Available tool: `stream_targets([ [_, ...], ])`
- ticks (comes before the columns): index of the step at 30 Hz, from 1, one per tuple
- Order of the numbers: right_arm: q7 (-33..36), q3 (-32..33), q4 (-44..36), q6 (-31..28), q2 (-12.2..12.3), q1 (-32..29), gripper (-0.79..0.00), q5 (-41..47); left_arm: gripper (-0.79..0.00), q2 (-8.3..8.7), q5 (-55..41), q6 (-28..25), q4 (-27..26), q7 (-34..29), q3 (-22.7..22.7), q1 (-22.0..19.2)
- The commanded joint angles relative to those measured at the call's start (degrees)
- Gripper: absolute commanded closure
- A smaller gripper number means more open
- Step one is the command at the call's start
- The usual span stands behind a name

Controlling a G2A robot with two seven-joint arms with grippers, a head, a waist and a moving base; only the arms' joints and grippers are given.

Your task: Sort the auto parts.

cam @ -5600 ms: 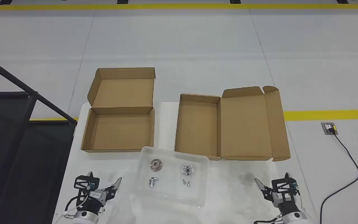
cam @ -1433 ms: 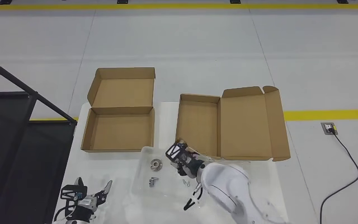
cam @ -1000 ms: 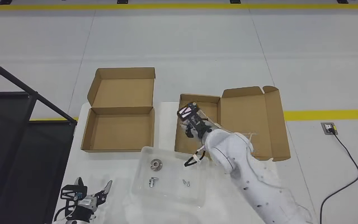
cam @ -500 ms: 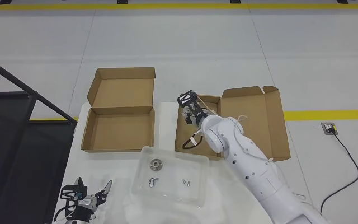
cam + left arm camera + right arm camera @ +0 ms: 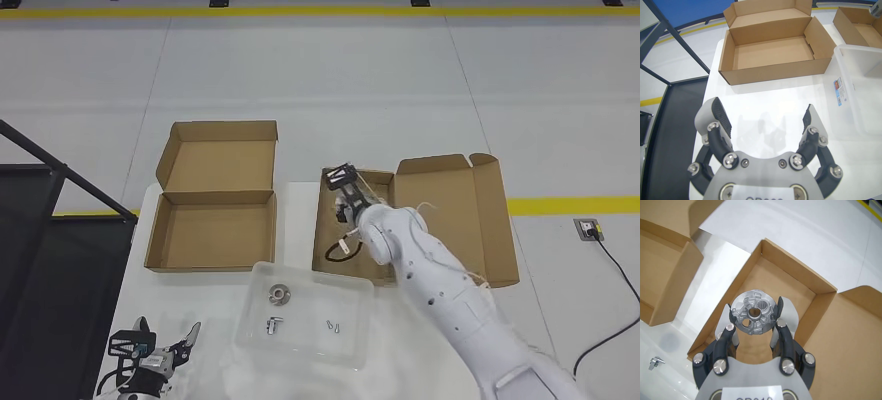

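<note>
**One cast disc clamped above the right carton, ready to drop**

One arm is idle at the near left of the table (image 5: 215, 300). There the left gripper (image 5: 762, 106) hovers low with its ribbed black pads spread wide and nothing between them, well apart from all the parts. Beyond it sits the left carton (image 5: 210, 235), plain brown corrugated board with its flap standing up behind and its floor bare.

In the middle is the clear plastic bin (image 5: 355, 340), thin-walled and glossy. It holds a small round flanged hub (image 5: 278, 293), a bent metal bracket (image 5: 273, 324) and some tiny fasteners (image 5: 331, 325).

To the right, the right gripper (image 5: 755, 310) is closed across the rim of a grey cast disc (image 5: 745, 306). The disc is matt metal with a splined centre bore, cut-out holes and raised lugs around its face. The bore axis runs roughly along the gripper's own reach, so the jaws pinch it across its width.

The disc hangs over the floor of the right carton (image 5: 781, 285), near its far end and apart from the walls. Its flat lid (image 5: 445, 215) is folded out to the right.

The placement therefore looks to lie straight below the fingers, and only this arm is near it. A bare metal piece will likely land hard on the board and may roll if it tips onto its edge.
</note>
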Motion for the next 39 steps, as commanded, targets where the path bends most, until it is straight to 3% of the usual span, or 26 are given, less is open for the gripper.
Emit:
stream_targets([
  [1,-1.20,-0.42,5.51,-1.13,-0.95,1.70,0.000,2.12,-0.785,0.00,0.00,0.00,0.00,0.00,0.00,0.00],
  [13,-6.34,-3.75,23.79,-3.31,-6.66,7.97,0.000,6.84,-0.785,0.00,0.00,0.00,0.00,0.00,0.00,0.00],
  [31,-9.07,-6.01,35.15,-2.63,-12.54,10.94,0.000,7.66,-0.785,0.00,0.00,0.00,0.00,0.00,0.00,0.00],
  [32,-9.10,-5.98,35.55,-2.61,-12.73,11.03,-0.025,7.77,-0.785,0.00,0.00,0.00,0.00,0.00,0.00,0.00],
  [33,-9.11,-5.96,35.93,-2.64,-12.90,11.12,-0.194,7.83,-0.785,0.00,0.00,0.00,0.00,0.00,0.00,0.00],
  [35,-9.31,-5.83,36.62,-2.64,-13.18,11.28,-0.422,8.07,-0.785,0.00,0.00,0.00,0.00,0.00,0.00,0.00],
  [36,-9.47,-5.74,36.93,-2.68,-13.29,11.35,-0.576,8.19,-0.785,0.00,0.00,0.00,0.00,0.00,0.00,0.00],
  [38,-9.96,-5.56,37.46,-2.59,-13.46,11.51,-0.748,8.39,-0.785,0.00,0.00,0.00,0.00,0.00,0.00,0.00],
  [39,-10.23,-5.47,37.68,-2.54,-13.52,11.59,-0.785,8.46,-0.785,0.00,0.00,0.00,0.00,0.00,0.00,0.00],
])
